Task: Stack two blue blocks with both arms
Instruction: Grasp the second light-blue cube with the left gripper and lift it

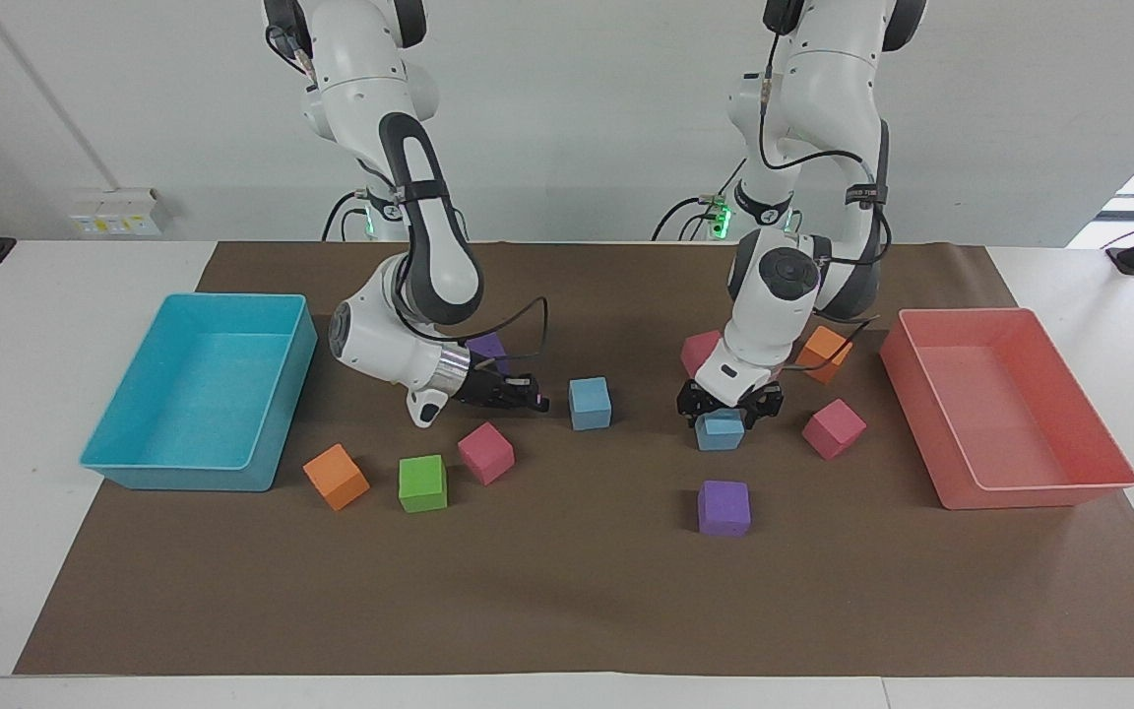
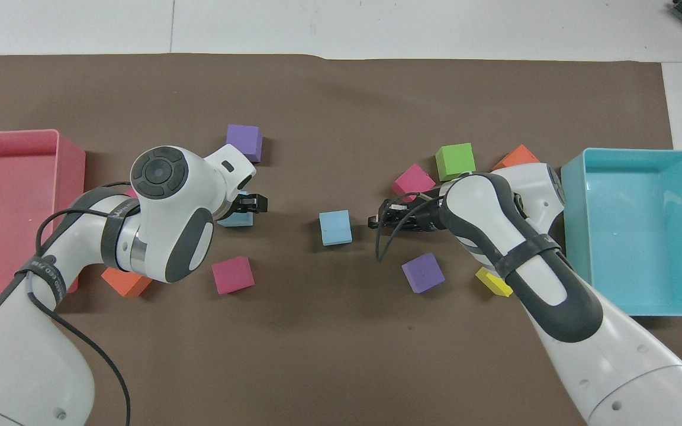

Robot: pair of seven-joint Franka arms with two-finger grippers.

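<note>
One blue block (image 1: 722, 434) (image 2: 239, 220) lies on the brown mat toward the left arm's end. My left gripper (image 1: 722, 412) (image 2: 248, 204) is down over it, open, with a finger on either side of the block's top. The other blue block (image 1: 590, 403) (image 2: 335, 228) sits free in the middle of the mat. My right gripper (image 1: 531, 398) (image 2: 375, 222) is shut and holds nothing. It slants about halfway down, low over the mat, and points at the middle block from the right arm's end, a short gap away.
A cyan tray (image 1: 232, 298) stands at the right arm's end, a pink tray (image 1: 966, 313) at the left arm's. Loose cubes ring the work area: purple (image 1: 724, 507), pink (image 1: 833, 428) (image 1: 485, 452), green (image 1: 422, 483), orange (image 1: 336, 477) (image 1: 825, 353), yellow (image 2: 493, 281).
</note>
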